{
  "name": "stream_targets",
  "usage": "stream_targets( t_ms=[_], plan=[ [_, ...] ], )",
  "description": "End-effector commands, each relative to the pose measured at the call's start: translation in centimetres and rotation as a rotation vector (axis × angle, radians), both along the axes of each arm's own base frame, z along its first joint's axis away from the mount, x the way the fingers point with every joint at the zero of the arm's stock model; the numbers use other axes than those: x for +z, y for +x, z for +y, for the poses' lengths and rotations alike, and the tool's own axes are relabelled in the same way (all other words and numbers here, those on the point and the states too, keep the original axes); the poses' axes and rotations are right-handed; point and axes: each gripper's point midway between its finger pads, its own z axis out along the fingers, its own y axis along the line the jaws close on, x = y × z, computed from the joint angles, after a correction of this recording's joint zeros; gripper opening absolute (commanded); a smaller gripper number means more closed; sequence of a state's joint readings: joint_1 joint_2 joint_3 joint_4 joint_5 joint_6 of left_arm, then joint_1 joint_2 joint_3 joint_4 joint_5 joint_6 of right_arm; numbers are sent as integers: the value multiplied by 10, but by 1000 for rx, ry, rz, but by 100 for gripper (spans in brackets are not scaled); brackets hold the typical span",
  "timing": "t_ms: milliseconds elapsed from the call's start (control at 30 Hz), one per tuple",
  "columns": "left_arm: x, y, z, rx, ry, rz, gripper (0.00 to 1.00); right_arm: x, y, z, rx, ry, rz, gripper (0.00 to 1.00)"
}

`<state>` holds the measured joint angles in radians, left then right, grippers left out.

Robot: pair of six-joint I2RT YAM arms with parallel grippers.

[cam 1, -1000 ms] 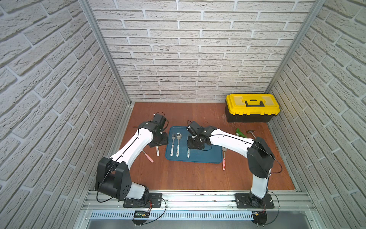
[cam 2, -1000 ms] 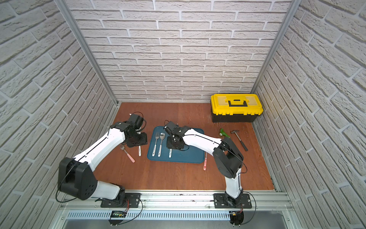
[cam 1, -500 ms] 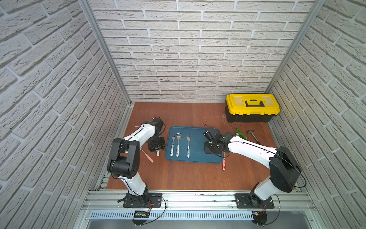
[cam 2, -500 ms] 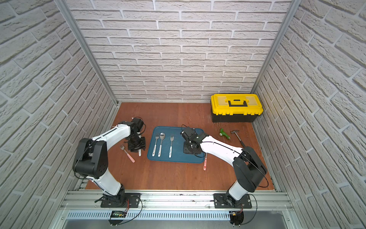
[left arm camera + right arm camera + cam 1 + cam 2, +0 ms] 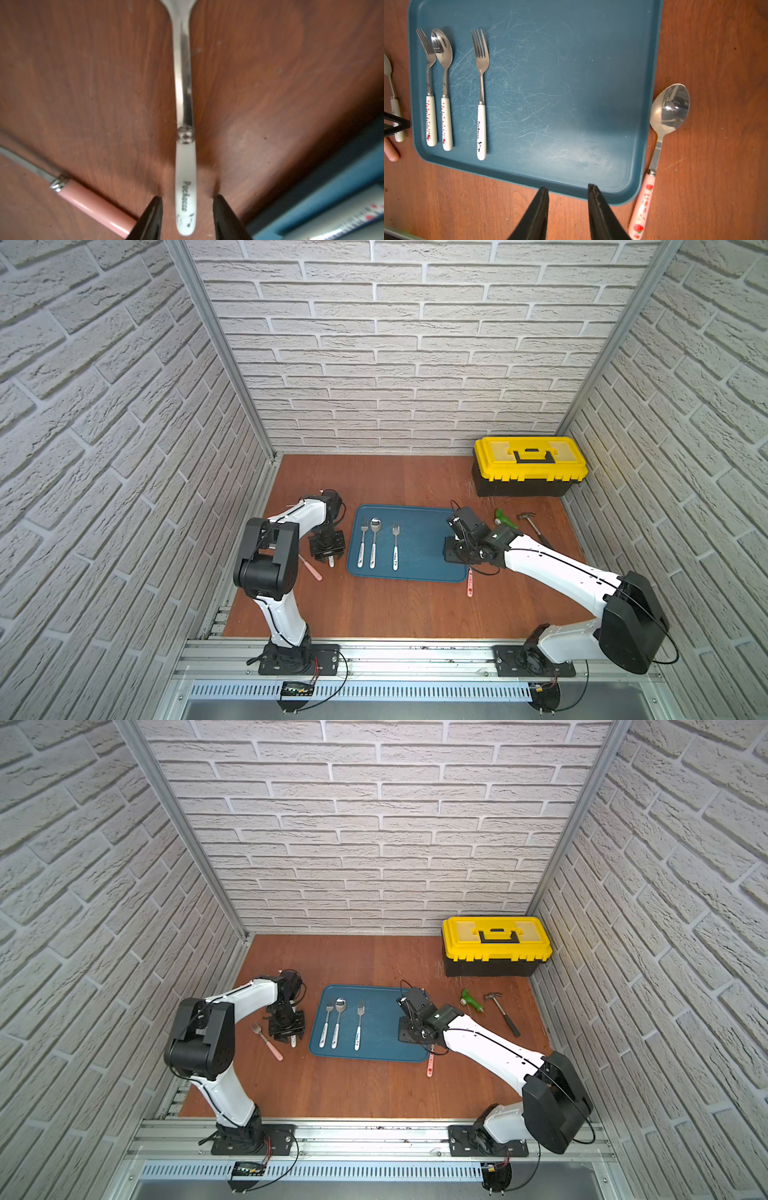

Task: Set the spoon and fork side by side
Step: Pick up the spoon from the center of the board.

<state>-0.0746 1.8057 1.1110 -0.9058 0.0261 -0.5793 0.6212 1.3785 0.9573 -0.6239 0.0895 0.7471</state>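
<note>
pickup of the white-handled spoon (image 5: pixel 182 83) looks in hand: it lies on the worktop (image 5: pixel 83 83) just beside the tray (image 5: pixel 571 83), left pincer (image 5: pixel 187 198) open astride its handle, right pincer (image 5: pixel 568 187) open and empty; next, pinch and carry it beside the lone fork (image 5: pixel 481 124).

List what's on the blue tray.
Fork and spoon side by side, a second fork apart. The right gripper covers the tray's right edge from above; wrist view shows it bare.

You're looking at white brick-pattern walls (image 5: pixel 395 364) on three sides, met by aluminium corner posts (image 5: pixel 225 352). The yellow toolbox (image 5: pixel 530 466) stands near the back wall on a reddish-brown wooden floor (image 5: pixel 395 614). Opposite the toolbox, an aluminium rail (image 5: pixel 415 659) edges the floor. Lighting is even.
</note>
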Motion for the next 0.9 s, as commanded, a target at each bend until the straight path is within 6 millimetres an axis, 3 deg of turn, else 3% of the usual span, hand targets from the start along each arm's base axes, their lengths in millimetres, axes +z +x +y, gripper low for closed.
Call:
stream_targets(
  t_ms=[0, 433, 867],
  plan=[
    [1, 7, 4, 0, 10, -12, 43, 1, -1, -6, -5, 1, -24, 36],
    [-9, -2, 12, 33, 58, 33, 19, -1, -8, -14, -16, 3, -31, 36],
    [14, 2, 8, 15, 87, -39, 8, -2, -11, -20, -27, -5, -33, 35]
  ],
)
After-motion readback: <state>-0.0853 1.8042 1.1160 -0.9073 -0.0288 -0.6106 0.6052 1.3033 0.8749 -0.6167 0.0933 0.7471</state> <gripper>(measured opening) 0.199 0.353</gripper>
